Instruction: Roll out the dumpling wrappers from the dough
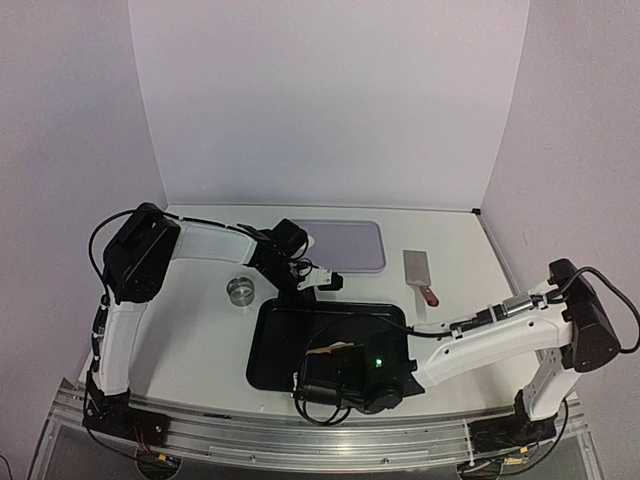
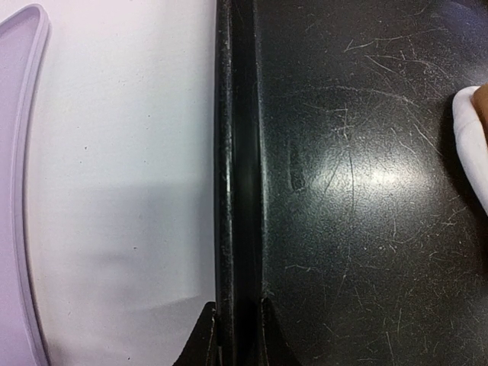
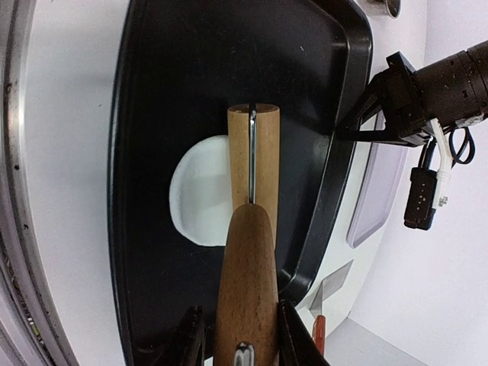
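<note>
My right end effector (image 3: 242, 339) is pinching the handle of the roller (image 3: 248, 267). The roller runs straight out ahead of the fingers, and its wooden drum rests on the dough (image 3: 194, 191).

The dough is a flat, roundish white patch on the floor of the black tray (image 3: 152, 76), close to the tray's middle. It lies partly under the drum and spreads mostly toward the near edge of the desk (image 1: 200, 330). I judge the next stroke must carry the drum to that side, either across the roller's long axis or after a turn of the wrist. The right arm is the one on the dough.

My left end effector (image 2: 236, 337) is pressed onto the tray's far rim, one finger on each side. It is well apart from the dough, which only peeks in at the edge of that camera's view.

From above, the right arm hides the dough almost entirely. At the wrist, the drum covers the dough's far side, so I cannot tell its full outline or thickness.
</note>
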You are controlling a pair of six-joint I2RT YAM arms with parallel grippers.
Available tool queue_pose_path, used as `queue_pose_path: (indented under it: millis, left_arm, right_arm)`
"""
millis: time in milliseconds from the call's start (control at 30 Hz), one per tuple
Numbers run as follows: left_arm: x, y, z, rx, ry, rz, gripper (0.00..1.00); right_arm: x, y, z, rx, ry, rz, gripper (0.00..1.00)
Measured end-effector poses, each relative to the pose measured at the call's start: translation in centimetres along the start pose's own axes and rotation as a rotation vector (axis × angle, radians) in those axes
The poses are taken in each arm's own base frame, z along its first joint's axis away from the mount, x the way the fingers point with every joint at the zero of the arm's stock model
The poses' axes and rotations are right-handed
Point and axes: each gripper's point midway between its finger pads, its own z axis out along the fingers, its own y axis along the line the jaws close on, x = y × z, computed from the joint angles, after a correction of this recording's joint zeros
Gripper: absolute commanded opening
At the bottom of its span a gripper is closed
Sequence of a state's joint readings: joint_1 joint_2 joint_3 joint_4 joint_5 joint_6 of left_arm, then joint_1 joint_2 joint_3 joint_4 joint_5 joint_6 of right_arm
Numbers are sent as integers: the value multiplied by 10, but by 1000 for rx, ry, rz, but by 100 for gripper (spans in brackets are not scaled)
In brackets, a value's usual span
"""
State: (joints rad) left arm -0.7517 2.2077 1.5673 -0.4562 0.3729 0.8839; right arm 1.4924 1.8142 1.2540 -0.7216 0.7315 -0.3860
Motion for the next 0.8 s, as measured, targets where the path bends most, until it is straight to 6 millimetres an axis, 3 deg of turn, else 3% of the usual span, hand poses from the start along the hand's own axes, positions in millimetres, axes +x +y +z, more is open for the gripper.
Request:
queue_pose_path:
  millis: [133, 467, 800]
  left_arm:
    - [0, 0, 0, 0, 0, 1, 0]
    - [0, 1, 0, -3, 0, 0, 0]
    - [0, 1, 0, -5, -1, 0, 0]
  right_arm:
    - [6, 9, -5, 20, 13, -37, 0]
    - [1, -12, 11, 24, 51, -32, 0]
    - [9, 9, -5, 29, 51, -26, 0]
